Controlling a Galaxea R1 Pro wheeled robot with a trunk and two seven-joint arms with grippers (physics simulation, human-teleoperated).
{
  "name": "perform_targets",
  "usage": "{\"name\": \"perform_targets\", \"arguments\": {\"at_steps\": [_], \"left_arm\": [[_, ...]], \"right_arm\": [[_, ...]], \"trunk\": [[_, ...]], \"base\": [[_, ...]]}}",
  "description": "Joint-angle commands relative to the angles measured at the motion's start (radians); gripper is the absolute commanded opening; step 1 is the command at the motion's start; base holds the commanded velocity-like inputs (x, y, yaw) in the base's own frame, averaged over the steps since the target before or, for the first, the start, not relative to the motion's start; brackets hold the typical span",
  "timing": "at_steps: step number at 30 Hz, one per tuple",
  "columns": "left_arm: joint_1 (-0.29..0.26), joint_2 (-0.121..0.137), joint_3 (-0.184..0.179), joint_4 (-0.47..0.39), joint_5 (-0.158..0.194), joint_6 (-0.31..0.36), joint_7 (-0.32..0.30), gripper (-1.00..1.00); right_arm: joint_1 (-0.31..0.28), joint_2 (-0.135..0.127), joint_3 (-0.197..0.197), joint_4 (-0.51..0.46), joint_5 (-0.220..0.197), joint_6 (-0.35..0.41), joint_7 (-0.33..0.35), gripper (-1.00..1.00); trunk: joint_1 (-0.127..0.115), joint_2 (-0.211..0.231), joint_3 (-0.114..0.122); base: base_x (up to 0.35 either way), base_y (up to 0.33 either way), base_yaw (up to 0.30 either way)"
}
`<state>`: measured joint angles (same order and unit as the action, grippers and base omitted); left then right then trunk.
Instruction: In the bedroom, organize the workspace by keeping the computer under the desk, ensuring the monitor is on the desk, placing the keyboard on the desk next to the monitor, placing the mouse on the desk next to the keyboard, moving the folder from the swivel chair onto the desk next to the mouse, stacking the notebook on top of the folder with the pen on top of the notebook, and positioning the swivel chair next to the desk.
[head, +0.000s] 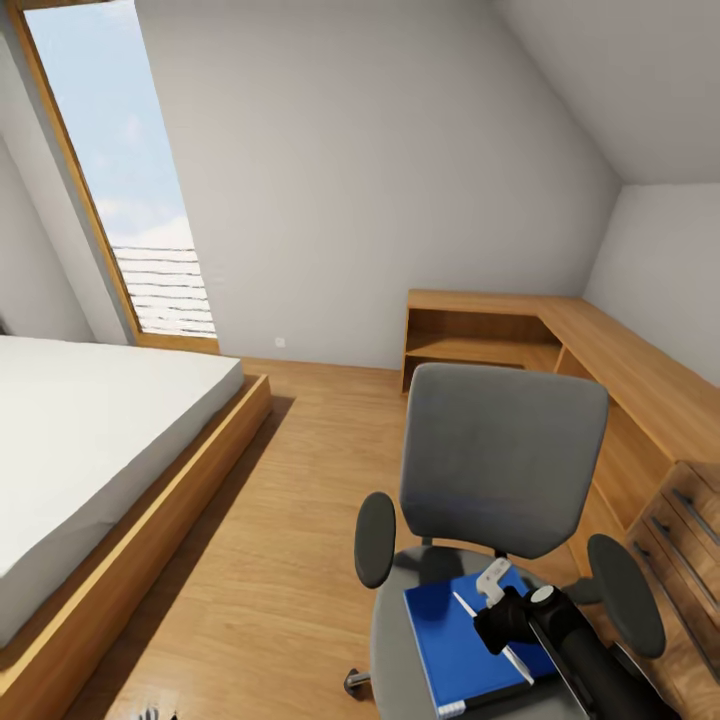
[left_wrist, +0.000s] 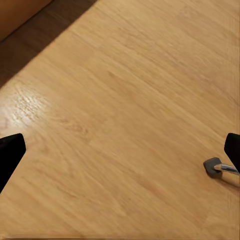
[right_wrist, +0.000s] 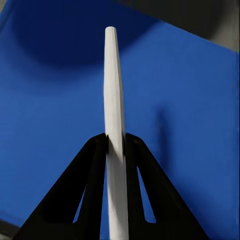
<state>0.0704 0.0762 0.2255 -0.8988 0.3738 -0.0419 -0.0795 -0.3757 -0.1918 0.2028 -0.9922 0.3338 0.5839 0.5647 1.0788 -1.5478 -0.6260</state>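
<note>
One white pen (right_wrist: 114, 100) is clamped between the fingers of the right pincer (right_wrist: 116, 142), held just above the one blue folder (head: 470, 640) lying on the swivel chair (head: 500, 470) seat, presumably so the folder can be freed. The left pincer (left_wrist: 120, 150) is spread wide over the wooden floor (left_wrist: 130, 90), near one chair caster (left_wrist: 213, 167).

Head view: high up, looking down over the swivel chair (head: 500, 480). Right wrist view: very close above the folder (right_wrist: 60, 125), shared with head. Left wrist view: facing the floor (left_wrist: 125, 110).
</note>
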Motion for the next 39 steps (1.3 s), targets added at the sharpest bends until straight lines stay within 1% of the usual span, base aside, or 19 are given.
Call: {"name": "perform_targets", "arguments": {"at_steps": [1,5,7,11,15,20,25,27,28,32,34,37,39], "left_arm": [[0.0,0.0,0.0,0.006,0.01,-0.008,-0.006,1.0],[0.0,-0.002,-0.002,0.026,0.007,-0.03,-0.006,1.0],[0.0,-0.002,-0.002,0.029,0.007,-0.033,-0.006,1.0],[0.0,-0.002,-0.001,0.034,0.008,-0.037,-0.007,1.0],[0.0,-0.003,-0.002,0.049,0.007,-0.038,-0.009,1.0],[0.0,-0.003,-0.003,0.067,0.007,-0.039,-0.009,1.0],[0.0,-0.003,-0.003,0.072,0.007,-0.039,-0.009,1.0],[0.0,-0.003,-0.004,0.082,0.007,-0.039,-0.01,1.0],[0.0,-0.003,-0.004,0.099,0.007,-0.042,-0.008,1.0],[0.0,-0.003,-0.004,0.119,0.007,-0.057,-0.008,1.0],[0.0,-0.003,-0.004,0.13,0.007,-0.072,-0.008,1.0],[0.0,-0.003,-0.004,0.136,0.007,-0.086,-0.008,1.0],[0.0,-0.003,-0.005,0.139,0.007,-0.093,-0.008,1.0]], "right_arm": [[-0.001,0.0,-0.002,-0.003,0.009,0.008,0.006,-1.0],[0.0,0.0,-0.015,-0.027,0.008,0.048,0.007,-1.0],[0.0,0.001,-0.018,-0.039,0.008,0.061,0.007,-1.0],[0.0,0.001,-0.035,-0.075,0.008,0.1,0.008,-1.0],[0.0,0.002,-0.044,-0.096,0.007,0.121,0.008,-1.0],[0.0,0.003,-0.048,-0.106,0.007,0.131,0.009,-1.0],[0.0,0.021,-0.049,-0.108,0.008,0.132,0.007,-1.0],[0.0,0.031,-0.051,-0.109,0.009,0.132,0.007,-1.0],[0.0,0.041,-0.055,-0.11,0.009,0.132,0.007,-1.0],[0.0,0.049,-0.056,-0.111,0.008,0.133,0.006,-1.0],[0.0,0.061,-0.06,-0.114,0.008,0.134,0.006,-1.0],[-0.001,0.071,-0.075,-0.123,0.008,0.134,0.006,-1.0],[0.0,0.078,-0.098,-0.131,0.008,0.134,0.006,-1.0]], "trunk": [[-0.004,0.007,0.002],[-0.019,0.035,0.015],[-0.027,0.049,0.021],[-0.042,0.077,0.034],[-0.058,0.105,0.046],[-0.077,0.14,0.062],[-0.096,0.175,0.078],[-0.104,0.189,0.084],[-0.107,0.196,0.087],[-0.123,0.224,0.1],[-0.13,0.238,0.106],[-0.142,0.259,0.115],[-0.15,0.273,0.122]], "base": [[0.0,0.0,0.0],[0.0,0.0,0.0],[0.0,0.0,0.0],[0.0,0.0,0.0],[0.0,0.0,0.0],[0.0,0.0,0.0],[0.0,0.0,0.0],[0.0,0.0,0.0],[0.0,0.0,0.0],[0.0,0.0,-0.002],[0.0,0.0,-0.074],[0.0,0.0,-0.147],[0.0,0.0,-0.204]]}}
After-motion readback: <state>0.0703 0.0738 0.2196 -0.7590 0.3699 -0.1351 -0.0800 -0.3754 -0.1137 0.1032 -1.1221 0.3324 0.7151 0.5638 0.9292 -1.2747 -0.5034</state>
